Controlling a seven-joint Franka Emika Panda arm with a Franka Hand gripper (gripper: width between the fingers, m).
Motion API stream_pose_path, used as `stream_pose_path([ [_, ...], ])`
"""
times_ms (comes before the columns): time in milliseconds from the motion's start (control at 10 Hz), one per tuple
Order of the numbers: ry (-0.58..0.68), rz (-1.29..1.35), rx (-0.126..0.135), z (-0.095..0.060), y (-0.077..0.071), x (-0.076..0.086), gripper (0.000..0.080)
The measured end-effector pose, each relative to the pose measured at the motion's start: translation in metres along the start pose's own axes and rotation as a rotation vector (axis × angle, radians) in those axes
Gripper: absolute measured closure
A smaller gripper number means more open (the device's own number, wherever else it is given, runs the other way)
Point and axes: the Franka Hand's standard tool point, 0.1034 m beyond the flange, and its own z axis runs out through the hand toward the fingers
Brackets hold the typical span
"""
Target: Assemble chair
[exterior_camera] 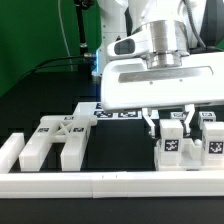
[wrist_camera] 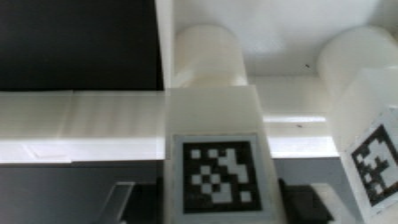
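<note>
Early stage: gripper (exterior_camera: 170, 132) straddles a tagged leg (exterior_camera: 170, 150) well apart from the X-braced panel (exterior_camera: 58, 138), clamped on it; nothing looks joined yet.

No word, number or brand name can be read anywhere around me. The only signs are black-and-white square tags (wrist_camera: 217, 172): one on the chair leg (wrist_camera: 214, 105) under my wrist, one on the neighbouring leg (wrist_camera: 365, 80), others on the X-braced panel (exterior_camera: 60, 130) and on the marker board (exterior_camera: 116, 113) lying on the table (exterior_camera: 120, 150). Their patterns spell out nothing legible.
</note>
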Motion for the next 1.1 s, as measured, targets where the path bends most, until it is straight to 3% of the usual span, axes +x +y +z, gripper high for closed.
stream_pose_path([
  [100,0.0,0.0,0.0,0.0,0.0,0.0,0.0329],
  [200,0.0,0.0,0.0,0.0,0.0,0.0,0.0329],
  [300,0.0,0.0,0.0,0.0,0.0,0.0,0.0186],
  [700,-0.02,0.005,0.003,0.0,0.0,-0.001,0.0153],
  [900,-0.11,0.038,0.022,-0.017,0.004,0.015,0.0151],
  [1100,-0.143,0.052,0.025,-0.016,0.013,0.028,0.0151],
])
